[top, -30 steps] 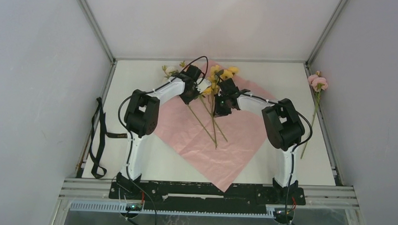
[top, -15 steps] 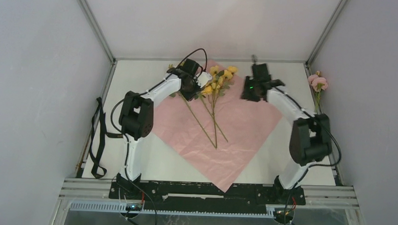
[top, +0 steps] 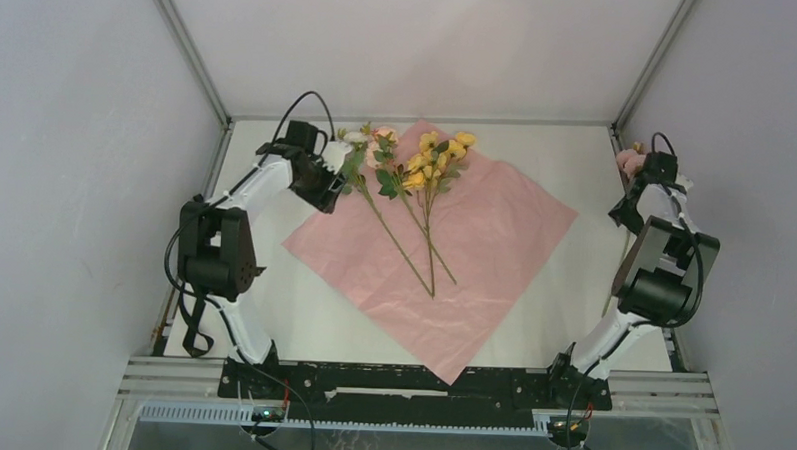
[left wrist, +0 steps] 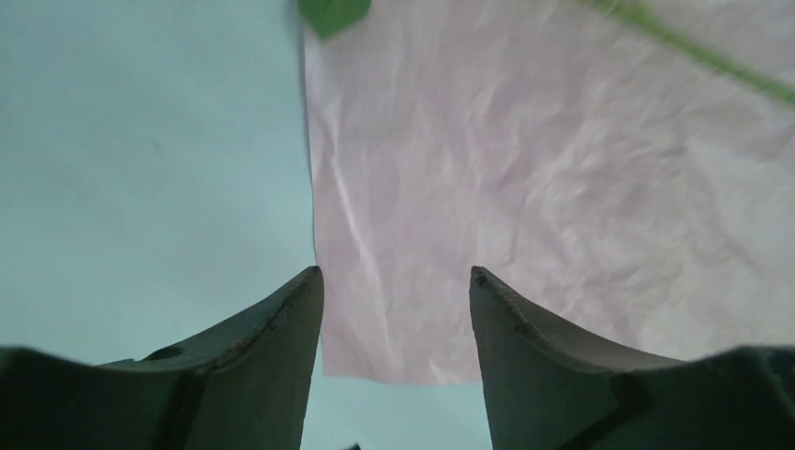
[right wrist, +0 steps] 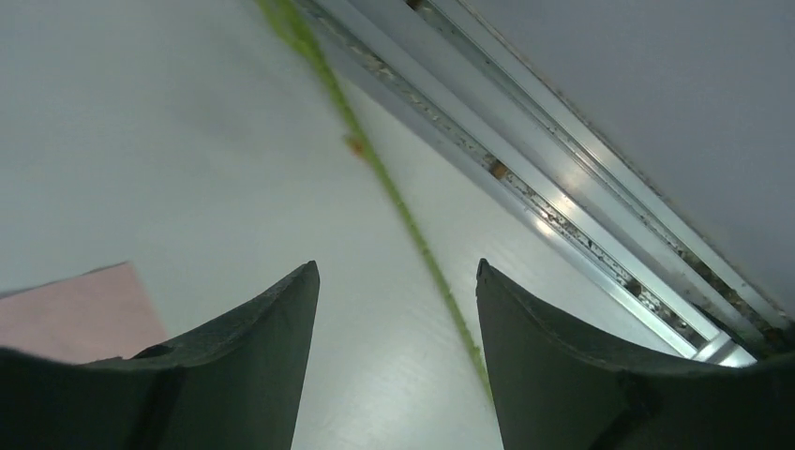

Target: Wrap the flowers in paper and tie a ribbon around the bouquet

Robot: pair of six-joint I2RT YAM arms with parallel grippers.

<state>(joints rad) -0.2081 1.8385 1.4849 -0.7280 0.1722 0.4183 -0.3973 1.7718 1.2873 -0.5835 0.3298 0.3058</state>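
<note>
Large, thin, crinkled sheet of paper (top: pixel 473 258), pale pink face up, spread flat as a diamond on the white surface (top: pixel 531 330). Across its far half, artificial flowers (top: pixel 435 154) with yellow blooms and green leaves, long thin stalks crossing and pointing toward the near corner. Cream and pink heads just beside them, at the sheet's far-left edge. Apart from that bunch, pink blooms (top: pixel 632 161) at the far right edge of the surface, partly behind the right arm. Their green stalk (right wrist: pixel 394 187) lying on the surface beside the aluminium rail (right wrist: pixel 562 178).

Left end effector (left wrist: pixel 396 281) over the left edge of the paper, fingers well spread, nothing between them. A green leaf (left wrist: pixel 333 11) at the top of the left wrist view. Right end effector (right wrist: pixel 397 272) likewise spread wide and empty, over bare surface, the stalk running toward the gap but not gripped.

Long, narrow dark ribbon (top: pixel 197 278) draped at the left edge of the surface, well apart from the paper. Faint light print on it, too small to read.
</note>
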